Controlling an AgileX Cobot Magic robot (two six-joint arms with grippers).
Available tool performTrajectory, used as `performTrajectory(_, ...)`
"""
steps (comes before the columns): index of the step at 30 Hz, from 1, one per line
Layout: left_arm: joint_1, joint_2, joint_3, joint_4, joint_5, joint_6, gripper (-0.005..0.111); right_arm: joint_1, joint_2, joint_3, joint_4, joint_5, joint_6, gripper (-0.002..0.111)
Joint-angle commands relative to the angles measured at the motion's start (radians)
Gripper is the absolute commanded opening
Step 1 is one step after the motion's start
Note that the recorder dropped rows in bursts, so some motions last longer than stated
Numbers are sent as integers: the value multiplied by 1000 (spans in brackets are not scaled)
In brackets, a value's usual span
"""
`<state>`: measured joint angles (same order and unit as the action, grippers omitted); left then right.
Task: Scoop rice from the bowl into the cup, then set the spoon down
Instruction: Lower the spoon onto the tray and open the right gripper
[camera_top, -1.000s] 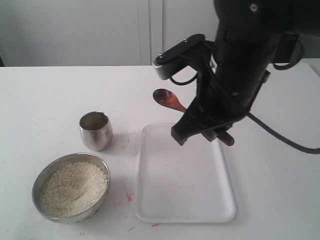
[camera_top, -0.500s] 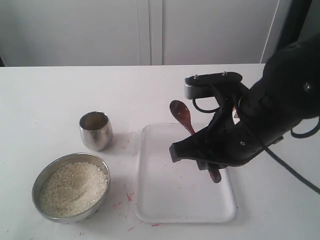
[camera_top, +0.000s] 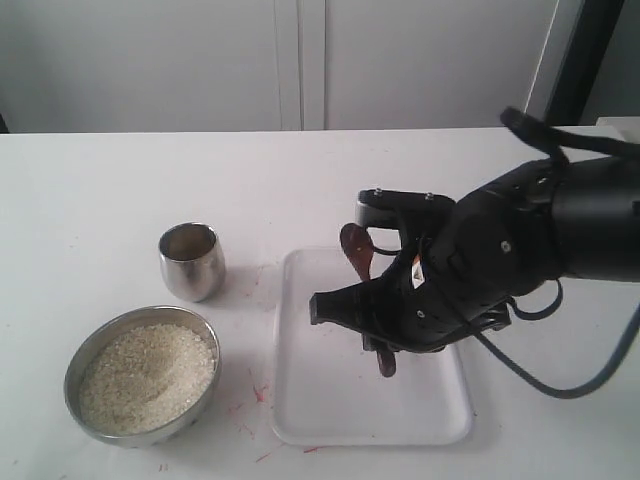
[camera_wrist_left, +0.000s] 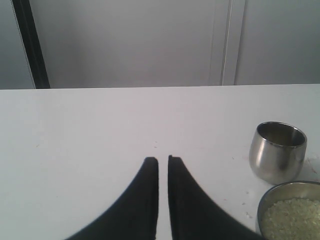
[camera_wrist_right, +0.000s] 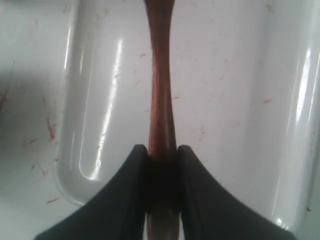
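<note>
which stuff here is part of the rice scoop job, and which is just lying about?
Job:
- rice
- bowl
- cup
- spoon, clamped in the right gripper
- white tray, below the spoon

Just there:
- left gripper, holding nothing
- table

spoon (camera_wrist_right: 160, 100): dark reddish-brown wood, smooth, glossy, pale glint along the handle
cup (camera_top: 191, 260): polished steel, mirror-bright outside, duller inside
bowl (camera_top: 141, 311): brushed steel, softer sheen than the cup
rice (camera_top: 147, 377): off-white, dry, grainy, matt
tray (camera_top: 330, 390): white, plastic by the look, smooth, glossy, bright streaks along the rim, faintly red-flecked
table (camera_top: 120, 180): white, smooth, matt; red marks (camera_top: 260, 393) just beside the tray
right gripper (camera_wrist_right: 162, 150): black, matt, smooth, plastic-looking
left gripper (camera_wrist_left: 163, 160): same black matt finish
</note>
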<state>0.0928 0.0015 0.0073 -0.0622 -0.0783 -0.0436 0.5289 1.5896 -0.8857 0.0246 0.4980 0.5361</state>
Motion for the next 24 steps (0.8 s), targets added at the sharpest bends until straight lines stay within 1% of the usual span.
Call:
performTrajectory(1, -7, -1, -7, -5, -3, -5, 14, -11, 61, 2, -1, -26, 13, 0)
performTrajectory(4, -7, -1, -7, -5, -3, -5, 14, -11, 96, 2, -7, -39, 13, 0)
performTrajectory(11, -7, -1, -7, -5, -3, -5, 14, -11, 102, 2, -25, -74, 18, 0)
performTrajectory(17, -7, -1, -7, -5, -3, -5, 14, -11, 129, -1, -158, -77, 70, 0)
performTrajectory(24, -7, -1, -7, -5, -3, -5, 14, 23, 153, -1, -178, -99, 97, 0)
